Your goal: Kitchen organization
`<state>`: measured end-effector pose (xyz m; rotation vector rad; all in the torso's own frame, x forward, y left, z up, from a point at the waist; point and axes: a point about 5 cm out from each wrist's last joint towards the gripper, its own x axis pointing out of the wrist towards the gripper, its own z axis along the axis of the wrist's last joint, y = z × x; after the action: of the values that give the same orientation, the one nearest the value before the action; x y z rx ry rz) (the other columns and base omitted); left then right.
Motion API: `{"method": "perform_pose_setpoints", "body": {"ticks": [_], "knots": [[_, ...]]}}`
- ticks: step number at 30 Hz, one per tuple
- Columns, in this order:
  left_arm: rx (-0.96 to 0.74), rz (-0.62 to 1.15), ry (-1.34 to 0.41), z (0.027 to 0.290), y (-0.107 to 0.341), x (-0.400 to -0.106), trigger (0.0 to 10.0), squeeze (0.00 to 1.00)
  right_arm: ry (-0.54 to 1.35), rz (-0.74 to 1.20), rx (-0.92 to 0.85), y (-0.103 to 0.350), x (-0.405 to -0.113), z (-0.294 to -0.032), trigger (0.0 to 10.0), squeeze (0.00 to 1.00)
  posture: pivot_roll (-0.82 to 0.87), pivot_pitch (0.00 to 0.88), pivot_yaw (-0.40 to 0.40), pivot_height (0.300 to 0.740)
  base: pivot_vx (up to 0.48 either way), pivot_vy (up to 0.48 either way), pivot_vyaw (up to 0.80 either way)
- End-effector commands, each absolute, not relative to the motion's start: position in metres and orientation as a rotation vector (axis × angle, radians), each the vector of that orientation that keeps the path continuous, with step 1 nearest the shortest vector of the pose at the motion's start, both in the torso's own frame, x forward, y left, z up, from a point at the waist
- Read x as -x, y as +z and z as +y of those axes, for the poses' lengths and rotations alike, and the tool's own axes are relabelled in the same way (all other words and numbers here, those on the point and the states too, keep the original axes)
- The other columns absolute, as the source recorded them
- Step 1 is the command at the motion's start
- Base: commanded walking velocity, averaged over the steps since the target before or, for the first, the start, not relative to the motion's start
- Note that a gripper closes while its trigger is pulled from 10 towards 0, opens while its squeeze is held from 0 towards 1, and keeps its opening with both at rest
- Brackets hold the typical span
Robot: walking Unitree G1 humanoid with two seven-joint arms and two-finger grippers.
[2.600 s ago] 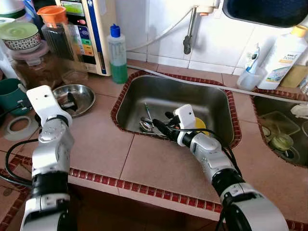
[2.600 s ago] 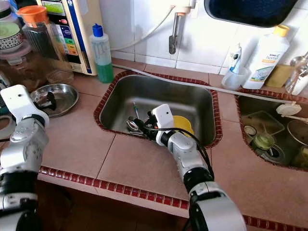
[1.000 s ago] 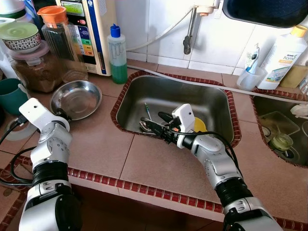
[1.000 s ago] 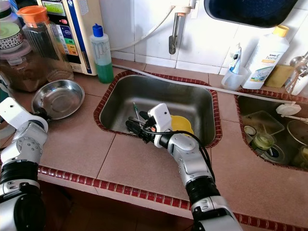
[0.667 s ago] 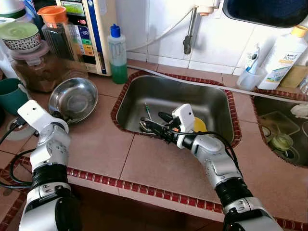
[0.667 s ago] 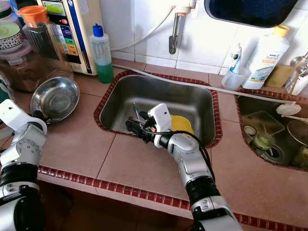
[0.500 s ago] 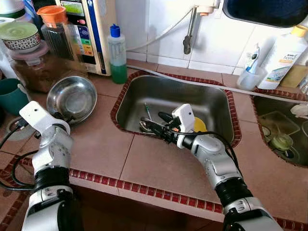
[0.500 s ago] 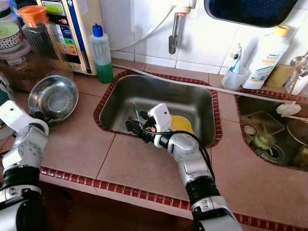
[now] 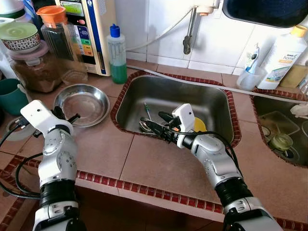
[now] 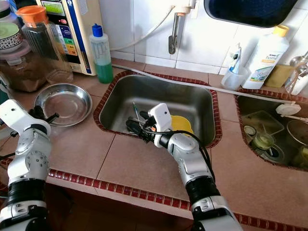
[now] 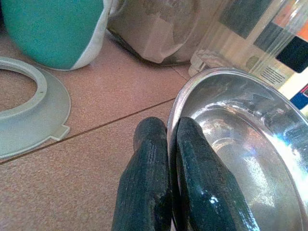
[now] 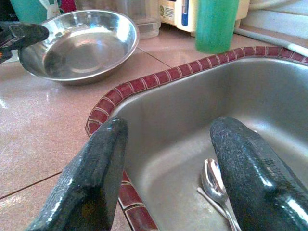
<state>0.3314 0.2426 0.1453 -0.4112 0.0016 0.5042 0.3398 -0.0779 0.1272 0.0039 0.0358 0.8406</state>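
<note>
A steel bowl [image 9: 83,105] is held tilted at the tiled counter, left of the sink [image 9: 211,98]. My left gripper [image 9: 66,118] is shut on its near-left rim; in the left wrist view the two black fingers [image 11: 149,183] pinch the bowl's edge [image 11: 240,144]. My right gripper [image 9: 155,126] hangs open over the sink's near-left corner, its fingers [image 12: 82,187] spread with nothing between them. Below it in the basin lie a spoon [image 12: 214,182] and other cutlery [image 9: 147,122], beside something yellow [image 9: 199,125].
A green soap bottle [image 9: 117,55], jars [image 9: 55,33] and a water unit [image 9: 94,29] crowd the back left. A teal mug [image 9: 9,94] and a white ring lid [image 11: 24,115] sit left of the bowl. A second basin [image 9: 281,134] is at the right.
The bowl was tipped up on its edge in my left gripper; now it is tipped less and a little nearer the sink. The left arm shifted right. The right arm has stayed put.
</note>
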Motion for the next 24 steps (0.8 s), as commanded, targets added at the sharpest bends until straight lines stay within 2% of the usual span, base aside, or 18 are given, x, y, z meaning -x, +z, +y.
{"method": "perform_pose_setpoints", "body": {"ticks": [1, 16, 24], "knots": [[0.39, 0.021, 0.505, 0.239, 0.139, -0.327, 0.0, 0.0, 0.834, 0.024, -0.003, 0.132, -0.341, -0.078, 10.0, 0.0, 0.11, 0.029, -0.019, 0.74, 0.0, 0.0, 0.0], [0.345, -0.123, 0.433, 0.232, 0.155, -0.321, 0.0, 0.0, 0.796, 0.039, -0.032, 0.131, -0.344, -0.081, 10.0, 0.0, 0.12, 0.026, -0.022, 0.74, 0.0, 0.0, 0.0], [0.36, -0.224, 0.292, 0.214, 0.173, -0.323, 0.0, 0.0, 0.766, 0.043, -0.062, 0.133, -0.348, -0.083, 10.0, 0.0, 0.12, 0.024, -0.023, 0.74, 0.0, 0.0, 0.0]]}}
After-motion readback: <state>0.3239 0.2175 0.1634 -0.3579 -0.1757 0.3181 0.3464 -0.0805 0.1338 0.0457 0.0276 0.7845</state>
